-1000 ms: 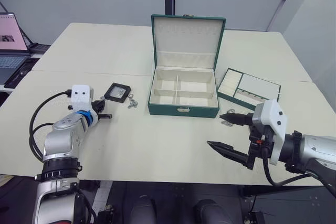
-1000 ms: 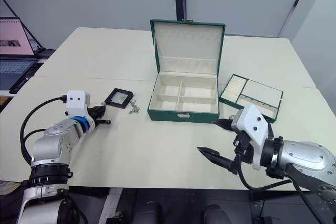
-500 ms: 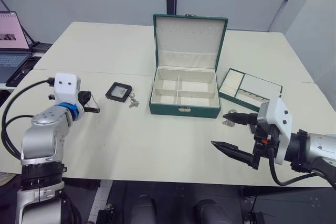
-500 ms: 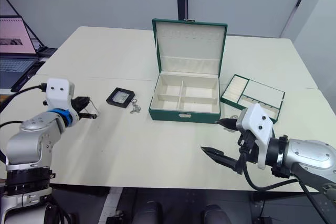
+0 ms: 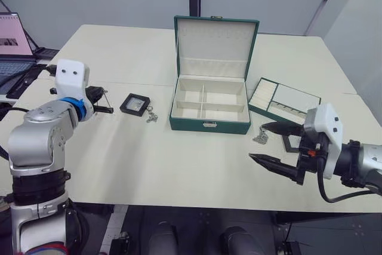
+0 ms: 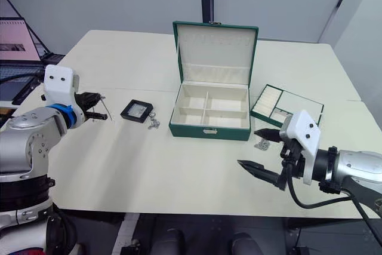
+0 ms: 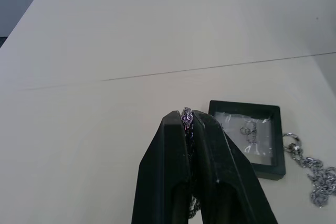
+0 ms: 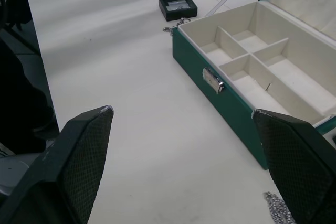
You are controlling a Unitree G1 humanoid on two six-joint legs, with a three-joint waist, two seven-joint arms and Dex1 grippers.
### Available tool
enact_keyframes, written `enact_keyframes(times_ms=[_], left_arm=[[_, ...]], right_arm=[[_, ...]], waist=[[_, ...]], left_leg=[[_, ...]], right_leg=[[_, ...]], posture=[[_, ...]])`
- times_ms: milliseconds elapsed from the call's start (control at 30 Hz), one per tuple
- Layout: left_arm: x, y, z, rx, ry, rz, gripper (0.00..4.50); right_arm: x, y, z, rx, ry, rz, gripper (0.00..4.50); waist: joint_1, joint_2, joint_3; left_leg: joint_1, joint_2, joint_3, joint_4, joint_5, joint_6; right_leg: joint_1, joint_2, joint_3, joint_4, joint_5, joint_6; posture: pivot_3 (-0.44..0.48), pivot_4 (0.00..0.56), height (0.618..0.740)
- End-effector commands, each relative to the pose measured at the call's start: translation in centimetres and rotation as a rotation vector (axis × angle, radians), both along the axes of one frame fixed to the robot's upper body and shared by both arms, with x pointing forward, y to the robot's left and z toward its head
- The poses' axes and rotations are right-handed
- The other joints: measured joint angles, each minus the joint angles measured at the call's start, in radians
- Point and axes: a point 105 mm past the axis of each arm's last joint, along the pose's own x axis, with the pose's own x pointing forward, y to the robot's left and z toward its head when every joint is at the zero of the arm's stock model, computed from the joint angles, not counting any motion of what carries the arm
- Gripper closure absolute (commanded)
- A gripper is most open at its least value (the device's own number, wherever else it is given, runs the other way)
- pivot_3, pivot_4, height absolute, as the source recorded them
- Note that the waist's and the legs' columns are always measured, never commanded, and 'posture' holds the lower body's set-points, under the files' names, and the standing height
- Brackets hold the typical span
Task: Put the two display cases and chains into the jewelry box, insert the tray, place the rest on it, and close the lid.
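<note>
Cream table (image 5: 149,165) carries one open jewelry box (image 5: 208,107), one tray (image 5: 284,102), one display case (image 5: 134,104) and three chains. Left gripper (image 5: 106,103), clenched on one chain (image 7: 187,119), sits beside that case and a second chain (image 5: 150,115). Right gripper (image 5: 276,143) gapes wide, the third chain (image 5: 260,137) just ahead of it.

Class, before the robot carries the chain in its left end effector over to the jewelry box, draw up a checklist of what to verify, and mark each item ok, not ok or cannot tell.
1. Left end effector shut on the chain: ok.
2. Jewelry box lid open and upright: ok.
3. Box compartments free of items: ok.
4. Display case and the second chain beside it on the table, off the carrying path: cannot tell.
5. Right end effector open, clear of the box: ok.
6. Tray outside the box: ok.
</note>
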Motion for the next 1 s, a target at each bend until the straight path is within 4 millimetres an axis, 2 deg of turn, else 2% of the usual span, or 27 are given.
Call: enact_keyframes(times_ms=[33, 133, 333, 433, 767, 1000], left_arm=[[-0.1, -2.4, 3.3, 0.022, -0.051, -0.078, 4.49], [0.2, -3.9, 4.2, 0.021, -0.042, -0.125, 4.49], [1.5, -8.4, 5.6, 0.028, -0.02, -0.261, 4.49], [2.1, -10.7, 5.6, 0.016, -0.006, -0.325, 4.49], [3.2, -16.5, 4.6, 0.031, 0.023, -0.481, 4.49], [4.1, -19.0, 4.0, 0.03, 0.031, -0.534, 4.49]], right_arm=[[-0.1, -0.9, 1.3, -0.003, -0.045, -0.019, 0.0], [0.0, -1.5, 1.6, 0.002, -0.053, -0.042, 0.0], [0.2, -2.8, 2.0, 0.015, -0.073, -0.109, 0.0], [0.3, -3.2, 2.2, 0.03, -0.08, -0.132, 0.0], [0.2, -4.1, 1.9, 0.071, -0.079, -0.194, 0.0], [0.1, -3.8, 2.1, 0.096, -0.089, -0.194, 0.0]], waist=[[0.004, 0.0, 0.0], [0.009, 0.0, 0.0], [0.015, 0.0, 0.0], [0.017, 0.0, 0.0], [0.022, 0.0, 0.0], [0.02, 0.0, 0.0]], left_leg=[[0.0, 0.0, 0.0, 0.0, 0.0, 0.0], [0.0, -0.001, 0.0, 0.0, 0.0, 0.0], [0.0, -0.001, 0.0, 0.0, 0.0, 0.0], [0.0, -0.001, 0.0, 0.0, 0.0, 0.0], [0.0, -0.001, 0.0, 0.0, 0.0, 0.0], [0.0, -0.001, 0.0, 0.0, 0.0, 0.0]], right_leg=[[0.0, 0.0, 0.0, 0.0, 0.0, 0.0], [0.0, 0.0, 0.001, 0.0, 0.0, 0.0], [0.0, 0.0, 0.001, 0.0, 0.0, 0.0], [0.0, 0.0, 0.001, 0.0, 0.0, 0.0], [0.0, 0.0, 0.001, 0.0, 0.0, 0.0], [0.0, 0.0, 0.001, 0.0, 0.0, 0.0]], posture=[[0.0, 0.15, 0.74], [0.0, 0.15, 0.74], [0.0, 0.15, 0.74], [0.0, 0.15, 0.74], [0.0, 0.15, 0.74], [0.0, 0.15, 0.74]])
